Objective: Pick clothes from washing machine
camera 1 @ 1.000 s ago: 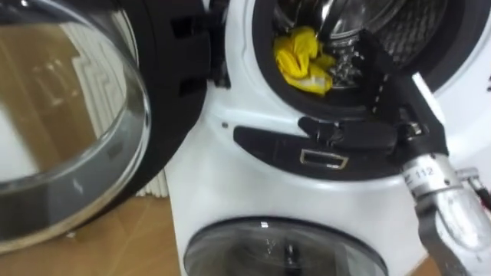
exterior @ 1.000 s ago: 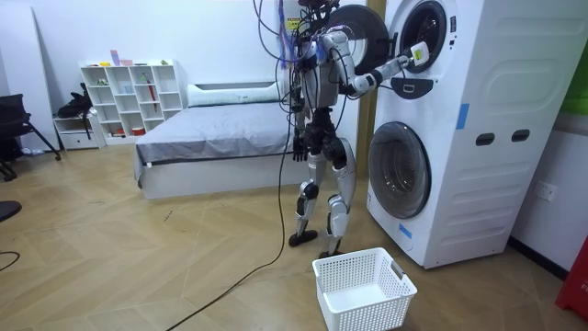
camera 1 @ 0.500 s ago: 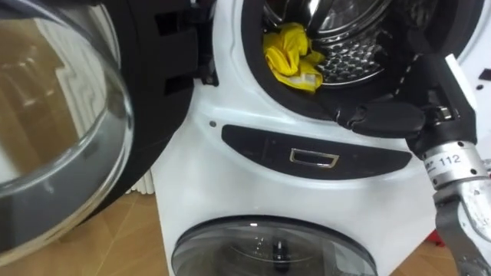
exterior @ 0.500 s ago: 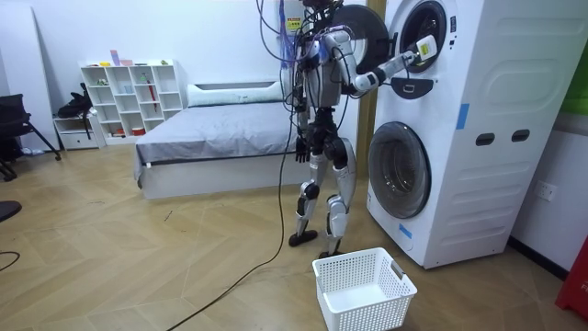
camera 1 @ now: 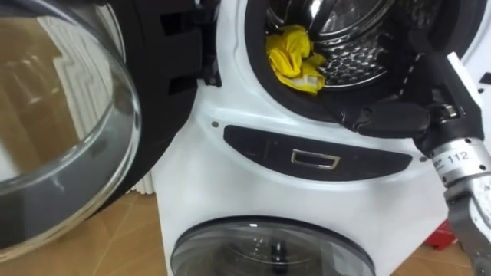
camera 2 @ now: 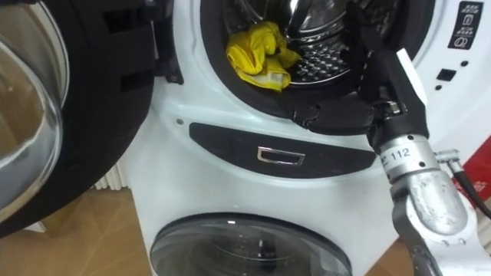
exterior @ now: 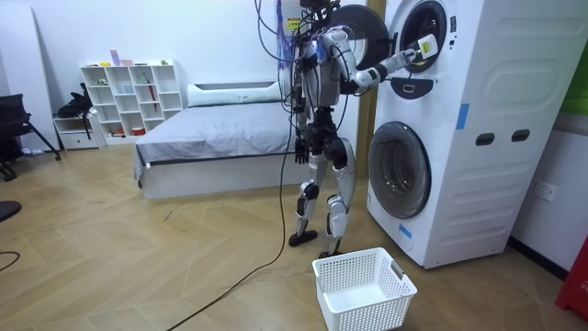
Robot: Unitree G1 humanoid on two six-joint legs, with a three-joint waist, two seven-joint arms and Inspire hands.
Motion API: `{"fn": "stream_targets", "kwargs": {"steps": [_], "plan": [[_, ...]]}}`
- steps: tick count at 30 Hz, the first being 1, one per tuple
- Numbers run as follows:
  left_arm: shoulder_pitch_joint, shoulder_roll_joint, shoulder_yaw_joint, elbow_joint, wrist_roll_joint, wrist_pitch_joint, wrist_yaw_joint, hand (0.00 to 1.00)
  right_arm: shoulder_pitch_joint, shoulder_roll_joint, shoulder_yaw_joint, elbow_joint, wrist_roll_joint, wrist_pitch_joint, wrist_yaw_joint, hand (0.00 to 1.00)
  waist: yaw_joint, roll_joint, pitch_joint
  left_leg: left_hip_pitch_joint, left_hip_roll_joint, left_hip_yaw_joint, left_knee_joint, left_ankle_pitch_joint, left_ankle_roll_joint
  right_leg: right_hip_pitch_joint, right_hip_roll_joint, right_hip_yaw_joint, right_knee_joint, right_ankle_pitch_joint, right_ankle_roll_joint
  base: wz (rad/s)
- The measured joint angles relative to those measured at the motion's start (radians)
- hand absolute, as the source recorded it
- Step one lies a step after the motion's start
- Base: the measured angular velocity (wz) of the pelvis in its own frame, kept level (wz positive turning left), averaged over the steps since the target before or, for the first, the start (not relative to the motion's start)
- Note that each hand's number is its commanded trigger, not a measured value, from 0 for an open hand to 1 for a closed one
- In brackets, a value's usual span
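While the door [camera 1: 65, 130] stands open, the right robot hand [camera 1: 426, 88], grip unclear, sits near yellow clothes [camera 1: 293, 60].

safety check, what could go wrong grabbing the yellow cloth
The right hand sits on the drum's lower right rim, apart from the yellow cloth at its left; reaching across may shove it deeper. The basket stands on the floor well below, so a dropped cloth may miss it.

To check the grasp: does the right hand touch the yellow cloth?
Apart. Left eye view shows bare drum between right hand and yellow cloth.
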Motion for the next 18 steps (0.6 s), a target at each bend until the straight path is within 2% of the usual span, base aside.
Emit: {"fn": "stream_targets", "kwargs": {"steps": [2,5,12,16,18], "plan": [[0.000,0.002,0.024,0.002,0.021,0.009,-0.003,0.00,-0.019,-0.013,0.000,0.030,0.028,0.017,0.022,0.00,-0.004,-0.015,0.0019,-0.001,-0.001,-0.001,0.003,0.000,0.000,-0.001,-0.002,-0.003,0.005,0.000,0.000,0.00],[0.005,0.003,0.039,0.002,0.052,0.015,-0.015,0.00,-0.047,-0.016,0.000,0.077,0.071,0.030,0.043,0.00,-0.010,-0.028,-0.0001,-0.001,-0.001,-0.001,0.008,0.000,0.000,0.001,-0.004,-0.005,0.006,0.002,-0.003,0.00],[0.007,0.003,0.049,-0.005,0.057,0.039,-0.025,0.00,-0.142,-0.016,0.030,0.202,0.083,0.042,0.071,0.00,-0.016,-0.033,0.0016,-0.012,-0.002,-0.006,0.037,-0.001,0.000,0.004,-0.006,0.001,0.007,0.007,-0.007,0.01],[0.024,-0.001,0.049,-0.061,0.057,0.052,-0.025,0.00,-0.207,-0.016,0.053,0.287,0.081,0.044,0.061,0.00,-0.005,-0.042,-0.0003,-0.031,-0.015,-0.008,0.040,0.012,-0.004,-0.012,-0.016,-0.005,0.008,0.009,0.002,0.01],[0.024,-0.001,0.049,-0.072,0.061,0.061,-0.025,0.00,-0.226,-0.016,0.053,0.307,0.076,0.063,0.049,0.00,0.005,-0.043,-0.0005,-0.036,-0.014,-0.009,0.041,0.017,-0.001,-0.016,-0.022,-0.012,0.007,0.015,0.000,0.04]]}}
